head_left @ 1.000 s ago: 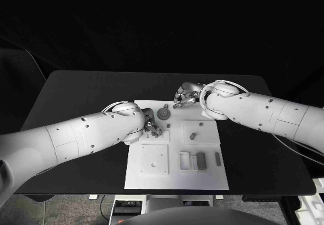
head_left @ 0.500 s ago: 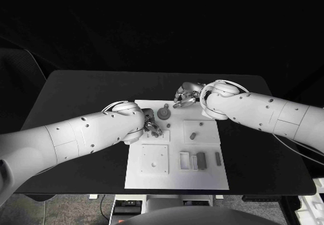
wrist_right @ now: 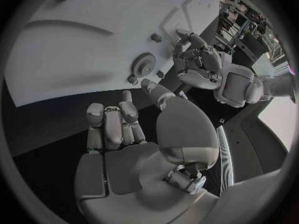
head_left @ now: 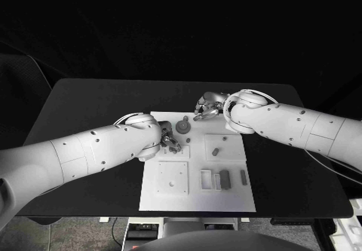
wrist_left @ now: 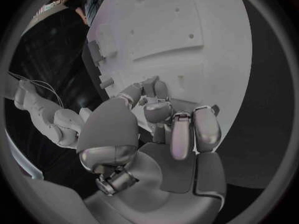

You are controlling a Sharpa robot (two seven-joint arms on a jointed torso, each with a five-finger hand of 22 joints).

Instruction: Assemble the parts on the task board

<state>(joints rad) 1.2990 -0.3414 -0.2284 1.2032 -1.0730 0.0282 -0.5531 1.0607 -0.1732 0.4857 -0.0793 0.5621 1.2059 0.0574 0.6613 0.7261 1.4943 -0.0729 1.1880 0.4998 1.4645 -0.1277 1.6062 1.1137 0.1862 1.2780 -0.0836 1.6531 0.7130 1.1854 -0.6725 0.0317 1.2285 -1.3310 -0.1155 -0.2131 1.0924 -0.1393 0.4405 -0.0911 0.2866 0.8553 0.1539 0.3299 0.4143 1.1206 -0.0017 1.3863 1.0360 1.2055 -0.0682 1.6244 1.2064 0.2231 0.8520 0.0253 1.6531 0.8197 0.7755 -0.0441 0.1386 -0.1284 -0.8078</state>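
The white task board [head_left: 234,201] lies mid-table. A grey gear [head_left: 182,125] stands near its far edge, also seen in the right wrist view [wrist_right: 144,63]. My left hand [head_left: 169,141] is over the board's left side, over a small raised plate, fingers bunched with their tips down at the board [wrist_left: 187,25]; whether they pinch anything is hidden. My right hand [head_left: 205,109] hovers at the board's far edge just right of the gear, fingers [wrist_right: 112,122] curled in with nothing in them. A small grey part [head_left: 215,151] lies on a raised square plate.
Toward the board's near side sit a square plate with a hole [head_left: 172,178], a white frame [head_left: 206,179] and two grey bars [head_left: 224,179] [head_left: 244,177]. Black tabletop [head_left: 90,104] surrounds the board on all sides.
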